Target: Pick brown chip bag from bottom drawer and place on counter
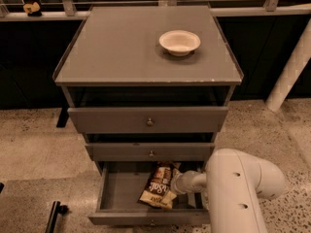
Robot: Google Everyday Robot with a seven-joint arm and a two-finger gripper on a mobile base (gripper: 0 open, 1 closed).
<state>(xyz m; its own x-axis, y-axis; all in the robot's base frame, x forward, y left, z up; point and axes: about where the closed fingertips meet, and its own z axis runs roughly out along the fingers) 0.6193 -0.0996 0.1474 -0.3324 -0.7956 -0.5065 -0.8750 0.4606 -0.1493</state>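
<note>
**A:** Status?

**B:** Bottom drawer is open. Brown chip bag lies inside, right of middle, not lifted by my read. My gripper is down in the drawer at the bag's right edge. Can't tell if it's open or clamped on the bag.

**A:** Remaining?

**B:** Secure the grasp, lift, then place. A bowl sits on the counter, so I should set the bag down apart from it.

**A:** Bag condition?

**B:** Crinkly, dark brown, tan ends, white lettering. It lies slanted, long axis roughly front to back.
</note>
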